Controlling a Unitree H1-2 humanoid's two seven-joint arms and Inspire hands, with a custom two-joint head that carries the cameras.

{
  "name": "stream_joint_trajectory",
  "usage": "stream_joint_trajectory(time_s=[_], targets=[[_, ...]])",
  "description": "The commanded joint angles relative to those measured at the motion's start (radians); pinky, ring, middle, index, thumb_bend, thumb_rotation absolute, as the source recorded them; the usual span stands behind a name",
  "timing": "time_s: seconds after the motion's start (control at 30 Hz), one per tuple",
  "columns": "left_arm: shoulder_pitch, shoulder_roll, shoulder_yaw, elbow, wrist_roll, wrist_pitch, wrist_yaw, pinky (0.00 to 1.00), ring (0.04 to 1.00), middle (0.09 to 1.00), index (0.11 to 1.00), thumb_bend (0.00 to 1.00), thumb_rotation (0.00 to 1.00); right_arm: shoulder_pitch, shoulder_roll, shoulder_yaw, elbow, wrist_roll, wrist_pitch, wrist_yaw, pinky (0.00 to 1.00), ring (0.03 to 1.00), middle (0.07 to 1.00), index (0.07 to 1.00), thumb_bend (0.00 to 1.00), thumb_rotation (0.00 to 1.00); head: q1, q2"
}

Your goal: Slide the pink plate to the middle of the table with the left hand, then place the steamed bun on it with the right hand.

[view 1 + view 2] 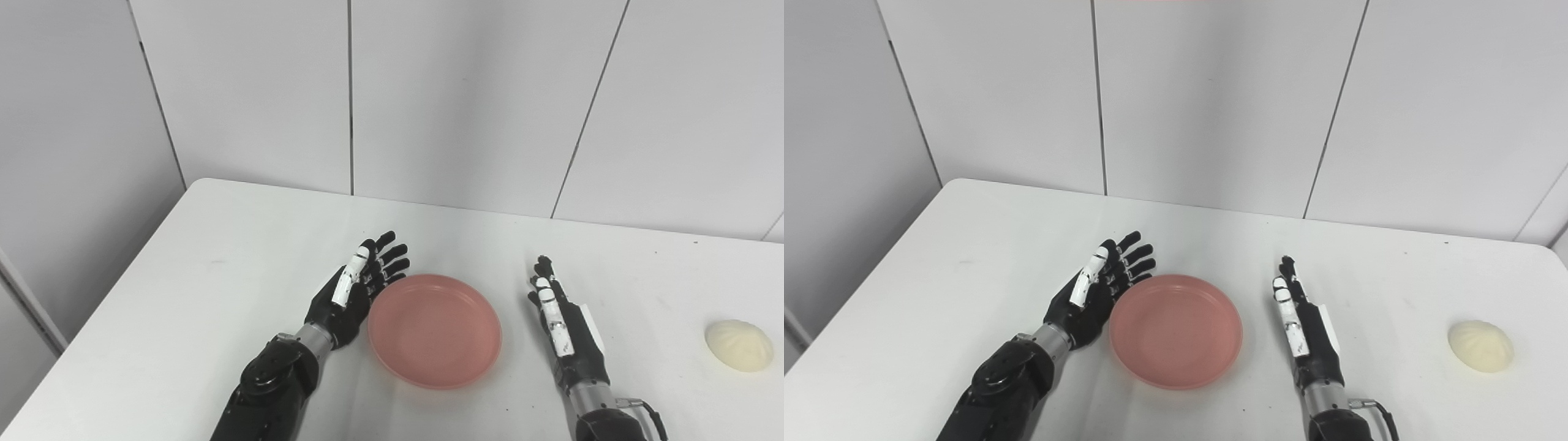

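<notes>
Pink plate [435, 331] flat on white worktop [202, 257], near centre, empty. Left hand [355, 294] at plate's 9 o'clock, edge-on, fingers spread and straight, palm facing rim, holding nothing; contact with rim impossible to confirm. Right hand [560, 321] at plate's 3 o'clock, apart from rim, fingers extended, empty. Steamed bun [738, 345] farther out at 3 o'clock, well apart from right hand, resting on worktop near right edge.
</notes>
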Motion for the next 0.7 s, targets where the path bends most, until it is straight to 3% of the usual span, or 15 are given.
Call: stream_joint_trajectory(time_s=[0.0, 0.27, 0.4, 0.5, 0.6, 0.67], targets=[[0.080, 0.009, -0.010, 0.063, 0.022, 0.088, 0.009, 0.93, 0.929, 0.939, 0.945, 0.45, 1.00, 0.014, 0.017, 0.013, 0.017, -0.002, 0.072, 0.009, 1.00, 0.998, 1.000, 1.000, 0.23, 1.00, -0.014, -0.002], [0.079, 0.015, 0.001, 0.081, 0.015, 0.084, -0.001, 0.92, 0.919, 0.927, 0.931, 0.45, 1.00, 0.008, 0.028, 0.011, 0.030, -0.005, 0.069, -0.002, 0.99, 0.997, 1.000, 1.000, 0.24, 1.00, -0.080, -0.002], [0.067, 0.025, 0.007, 0.120, 0.011, 0.062, -0.021, 0.92, 0.919, 0.929, 0.930, 0.46, 1.00, -0.014, 0.027, 0.012, 0.068, -0.035, 0.015, -0.029, 0.99, 0.989, 0.996, 1.000, 0.27, 1.00, -0.172, -0.018], [0.056, 0.032, 0.011, 0.154, 0.009, 0.042, -0.034, 0.91, 0.913, 0.923, 0.927, 0.46, 1.00, -0.024, 0.029, 0.010, 0.034, -0.049, 0.039, -0.046, 0.97, 0.981, 0.990, 0.997, 0.30, 1.00, -0.201, -0.023], [0.046, 0.039, 0.018, 0.190, 0.006, 0.013, -0.054, 0.90, 0.908, 0.917, 0.921, 0.47, 1.00, -0.030, 0.017, 0.017, -0.006, -0.080, 0.031, -0.052, 0.96, 0.984, 0.994, 1.000, 0.38, 0.96, -0.231, -0.029], [0.041, 0.046, 0.023, 0.208, 0.007, -0.002, -0.063, 0.89, 0.901, 0.912, 0.914, 0.47, 1.00, -0.038, -0.003, 0.029, -0.037, -0.129, 0.025, -0.059, 0.90, 0.942, 0.969, 0.993, 0.49, 0.94, -0.251, -0.033]])
